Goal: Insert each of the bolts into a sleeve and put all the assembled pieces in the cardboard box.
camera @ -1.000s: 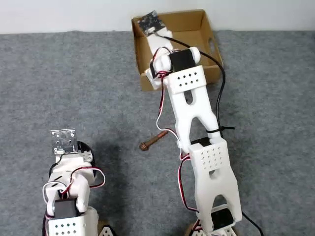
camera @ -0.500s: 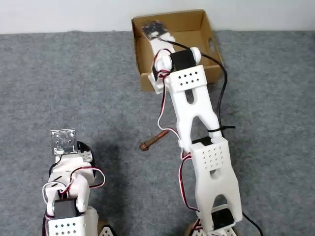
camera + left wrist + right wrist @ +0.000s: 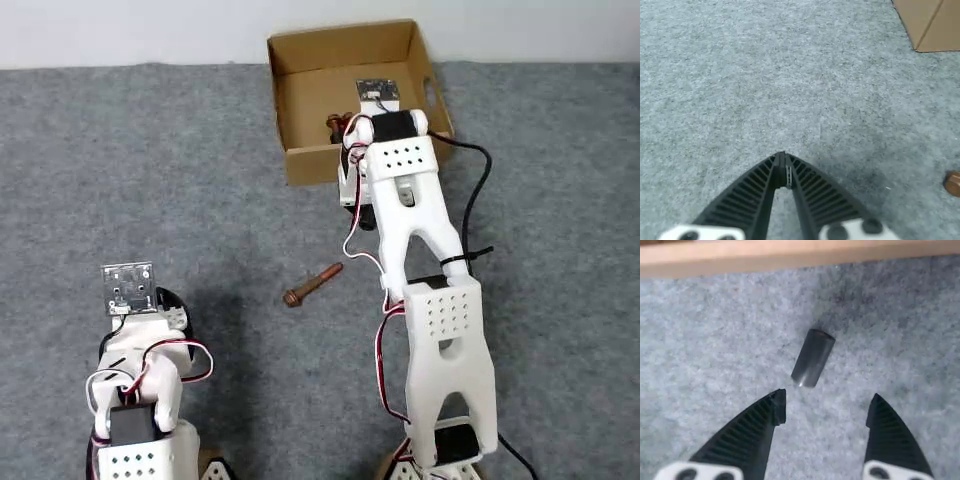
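Right pincer hangs with jaws apart over the black sleeve, which lies on the grey tabletop just outside the cardboard box near wall. The sleeve sits ahead of the tips and tilted, so I'd nudge forward, square the jaws across its round sides, then drop and close mid-length so it can't roll. Bolt lies loose between the arms. Left pincer is together, low over bare tabletop.

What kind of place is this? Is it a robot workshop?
Probably a robot practice table: a white left arm and right arm stand on a grey mat, with a cardboard box, a bolt and a sleeve set out.
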Robot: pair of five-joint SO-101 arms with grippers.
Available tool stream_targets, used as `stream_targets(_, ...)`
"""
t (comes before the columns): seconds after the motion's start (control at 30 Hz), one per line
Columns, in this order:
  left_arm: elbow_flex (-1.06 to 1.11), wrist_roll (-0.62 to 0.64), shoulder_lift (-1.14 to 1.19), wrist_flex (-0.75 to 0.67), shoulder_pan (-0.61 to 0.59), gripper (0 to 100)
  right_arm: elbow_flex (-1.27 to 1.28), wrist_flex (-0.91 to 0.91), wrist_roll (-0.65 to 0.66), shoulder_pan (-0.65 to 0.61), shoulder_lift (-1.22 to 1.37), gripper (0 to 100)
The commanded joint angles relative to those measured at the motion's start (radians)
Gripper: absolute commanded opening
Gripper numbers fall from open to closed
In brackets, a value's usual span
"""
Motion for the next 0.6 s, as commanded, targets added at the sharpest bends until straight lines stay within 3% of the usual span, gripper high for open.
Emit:
stream_targets(0.0,-0.002,-0.006,-0.002,-0.011,-0.006,1,-0.008,-0.050,-0.009,0.004,0.021,22.7)
stream_targets(0.37,-0.002,-0.006,0.000,-0.011,-0.006,1,-0.008,-0.200,0.041,0.004,0.156,22.1)
stream_targets(0.57,-0.002,-0.006,0.000,-0.011,-0.006,1,-0.008,-0.186,0.046,0.010,0.179,0.1)
